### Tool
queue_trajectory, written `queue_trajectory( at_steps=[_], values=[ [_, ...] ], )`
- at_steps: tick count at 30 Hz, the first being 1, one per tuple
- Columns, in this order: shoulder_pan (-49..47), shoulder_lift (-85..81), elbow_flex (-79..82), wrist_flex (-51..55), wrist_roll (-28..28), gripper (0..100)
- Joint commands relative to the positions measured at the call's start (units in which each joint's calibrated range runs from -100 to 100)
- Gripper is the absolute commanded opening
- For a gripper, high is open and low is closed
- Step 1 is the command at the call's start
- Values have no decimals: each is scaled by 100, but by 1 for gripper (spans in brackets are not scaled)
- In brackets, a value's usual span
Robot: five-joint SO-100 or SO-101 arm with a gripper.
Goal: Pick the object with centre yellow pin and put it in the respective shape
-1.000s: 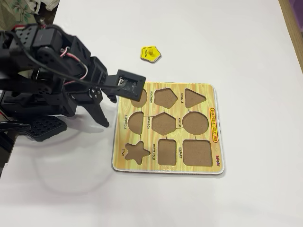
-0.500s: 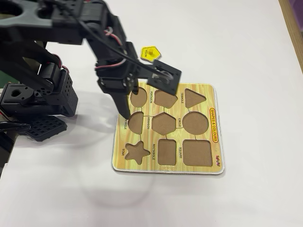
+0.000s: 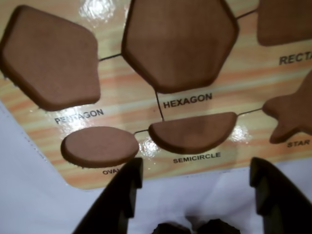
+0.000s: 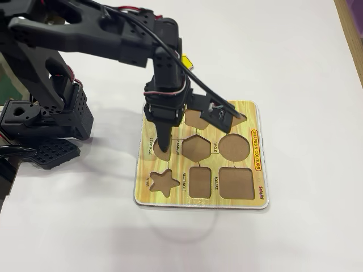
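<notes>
The wooden shape board (image 4: 256, 170) lies on the white table, and all of its visible cutouts are empty. The wrist view shows the board's (image 3: 122, 105) pentagon (image 3: 51, 56), hexagon (image 3: 178, 41), oval (image 3: 100, 145), semicircle (image 3: 192, 130) and star (image 3: 292, 114) cutouts. My gripper (image 3: 195, 168) is open and empty, with its dark fingers spread over the white table just off the board's edge by the semicircle. In the fixed view the gripper (image 4: 163, 146) points down at the board's left edge. A small yellow piece (image 4: 185, 61) peeks out behind the arm, beyond the board; its pin is hidden.
The arm's black base (image 4: 45, 122) stands at the left of the fixed view. A wrist camera and its cable (image 4: 221, 110) hang over the board's far part. A wooden edge (image 4: 353, 28) runs along the table's right side.
</notes>
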Motion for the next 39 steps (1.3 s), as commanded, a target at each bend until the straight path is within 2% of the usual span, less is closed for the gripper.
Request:
queue_trajectory(
  at_steps=[1, 15, 24, 29, 36, 39],
  values=[
    [-54, 15, -324, -65, 7, 25],
    [-1265, 626, -1457, -74, -45, 25],
    [-1499, 894, -1888, -74, -71, 25],
    [-2017, 911, -1888, -74, -819, 25],
    [-2818, 911, -1897, -134, -1400, 25],
    [-3150, 919, -1790, -636, -1640, 25]
  ],
)
